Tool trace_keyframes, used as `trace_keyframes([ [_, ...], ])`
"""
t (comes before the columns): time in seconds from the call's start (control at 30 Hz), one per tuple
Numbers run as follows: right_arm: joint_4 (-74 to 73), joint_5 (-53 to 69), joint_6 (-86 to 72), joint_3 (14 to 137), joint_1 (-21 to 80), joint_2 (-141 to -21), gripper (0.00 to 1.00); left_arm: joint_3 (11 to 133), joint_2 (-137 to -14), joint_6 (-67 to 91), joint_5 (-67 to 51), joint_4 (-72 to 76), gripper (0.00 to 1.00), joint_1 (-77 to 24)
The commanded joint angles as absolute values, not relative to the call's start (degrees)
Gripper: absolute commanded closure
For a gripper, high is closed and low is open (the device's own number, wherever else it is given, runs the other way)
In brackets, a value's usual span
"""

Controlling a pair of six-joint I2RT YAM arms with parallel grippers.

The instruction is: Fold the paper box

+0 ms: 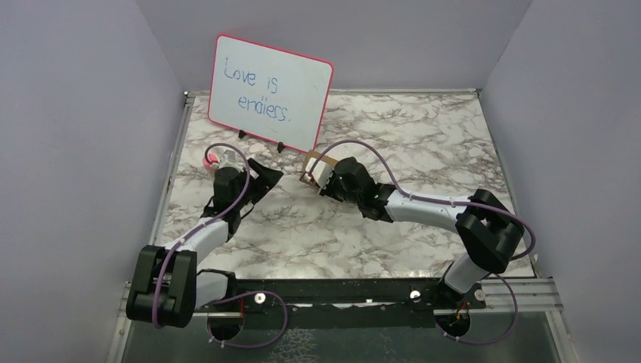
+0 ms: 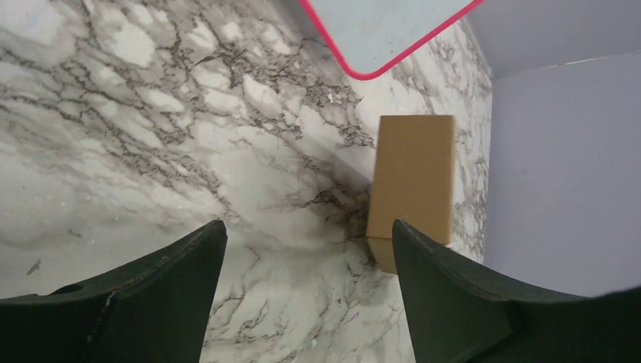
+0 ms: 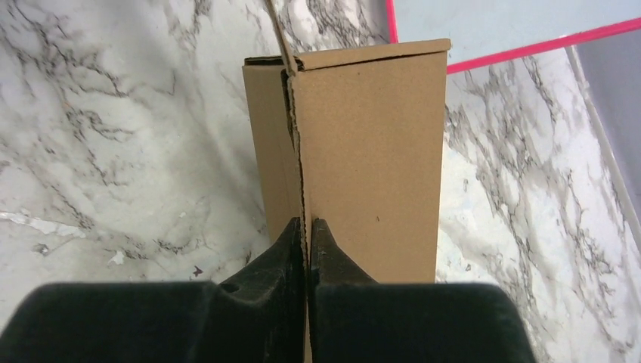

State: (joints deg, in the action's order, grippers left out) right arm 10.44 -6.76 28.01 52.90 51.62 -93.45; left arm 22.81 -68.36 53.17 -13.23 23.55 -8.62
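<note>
The paper box (image 1: pixel 309 165) is a small brown cardboard box standing just left of the table's centre, near the whiteboard's foot. In the right wrist view the paper box (image 3: pixel 366 151) fills the middle, and a thin cardboard edge runs down between my fingers. My right gripper (image 3: pixel 308 224) is shut on that edge, and from above the right gripper (image 1: pixel 320 180) covers the box's near side. My left gripper (image 2: pixel 308 227) is open over bare marble with nothing between its fingers. The paper box (image 2: pixel 412 178) stands just beyond its right finger. From above, the left gripper (image 1: pixel 266 179) sits left of the box.
A pink-framed whiteboard (image 1: pixel 270 91) with blue writing leans on its stand at the back, close behind the box. A small pink and white object (image 1: pixel 212 159) lies by the left arm. Purple walls enclose the marble table (image 1: pixel 423 144) on three sides.
</note>
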Motion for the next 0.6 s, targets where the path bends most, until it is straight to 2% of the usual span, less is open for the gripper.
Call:
trace_keyframes([
  [0.0, 6.4, 1.1, 23.7, 56.3, 50.8, -90.7, 0.99, 20.0, -70.1, 52.3, -13.9, 24.9, 0.22, -8.6],
  [0.43, 1.4, 9.9, 19.0, 60.7, 50.5, -89.9, 0.99, 24.4, -88.8, 51.6, -15.9, 34.7, 0.28, -19.0],
  [0.57, -1.9, 12.3, 17.5, 62.9, 50.5, -90.3, 0.99, 24.2, -89.0, 52.9, -17.0, 37.2, 0.31, -21.0],
])
